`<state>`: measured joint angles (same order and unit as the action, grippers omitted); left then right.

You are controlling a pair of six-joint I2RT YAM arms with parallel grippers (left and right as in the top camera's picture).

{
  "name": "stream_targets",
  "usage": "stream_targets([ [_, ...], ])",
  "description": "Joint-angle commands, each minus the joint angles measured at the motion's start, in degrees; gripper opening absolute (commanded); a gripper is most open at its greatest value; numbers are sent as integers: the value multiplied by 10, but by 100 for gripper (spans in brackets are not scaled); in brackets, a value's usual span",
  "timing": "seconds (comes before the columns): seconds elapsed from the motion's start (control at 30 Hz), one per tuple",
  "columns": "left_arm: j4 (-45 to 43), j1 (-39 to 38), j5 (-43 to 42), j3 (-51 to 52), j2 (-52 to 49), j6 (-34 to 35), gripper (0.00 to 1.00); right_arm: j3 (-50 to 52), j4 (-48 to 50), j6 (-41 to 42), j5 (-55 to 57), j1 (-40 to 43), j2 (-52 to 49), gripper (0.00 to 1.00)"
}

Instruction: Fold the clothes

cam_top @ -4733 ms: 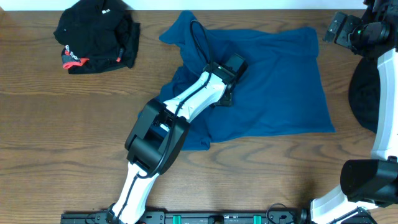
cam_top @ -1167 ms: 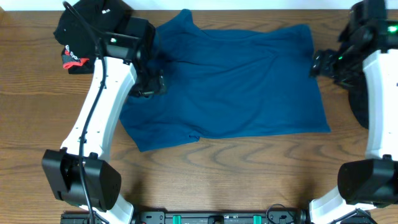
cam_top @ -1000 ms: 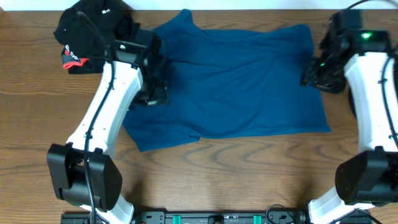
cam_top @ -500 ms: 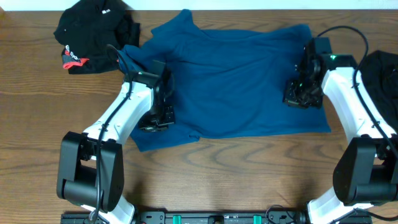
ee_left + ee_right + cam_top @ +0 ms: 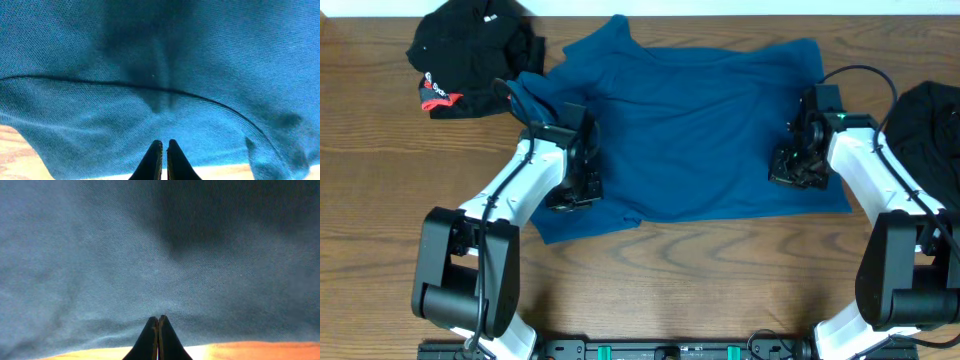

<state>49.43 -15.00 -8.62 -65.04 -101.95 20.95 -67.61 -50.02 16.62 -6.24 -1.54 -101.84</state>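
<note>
A black top (image 5: 470, 60) with red trim sits bunched at the far left corner of the table (image 5: 720, 300). The left gripper (image 5: 572, 195) is down on the blue shirt (image 5: 700, 110), which lies spread mid-table. Its fingers are pressed together near the front hem, and the right gripper (image 5: 795, 172) does likewise on the right side. This looks like smoothing before a first fold. Next, both should stay low and draw the hem toward the front. Whether cloth is actually pinched, I can't tell. A dark garment (image 5: 925, 120) at the right edge is cut off.
</note>
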Motion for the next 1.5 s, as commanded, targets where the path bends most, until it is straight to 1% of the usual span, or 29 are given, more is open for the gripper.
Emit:
stream_targets([
  [0.0, -5, 15, 7, 23, -10, -5, 6, 19, 9, 16, 3, -2, 6, 1],
  [0.33, -50, 28, 7, 57, -10, -5, 6, 51, 28, 26, 2, -2, 6, 1],
  [0.5, -47, 28, 4, 57, -18, -5, 6, 61, 27, 30, 3, -2, 6, 1],
  [0.7, -16, 28, -7, 57, -49, -2, 6, 75, 31, 44, 8, -2, 6, 2],
  [0.8, -8, 28, -22, 59, -68, -2, 6, 87, 30, 61, 40, -1, 6, 2],
  [0.97, 14, 28, -28, 59, -80, -2, 6, 105, 27, 67, 41, 15, 6, 2],
  [1.33, 132, 28, -28, 59, -80, -3, 6, 107, -2, 91, 50, 74, 6, 1],
  [1.47, 156, 28, -28, 59, -80, -3, 6, 107, -16, 91, 50, 100, 6, 1],
])
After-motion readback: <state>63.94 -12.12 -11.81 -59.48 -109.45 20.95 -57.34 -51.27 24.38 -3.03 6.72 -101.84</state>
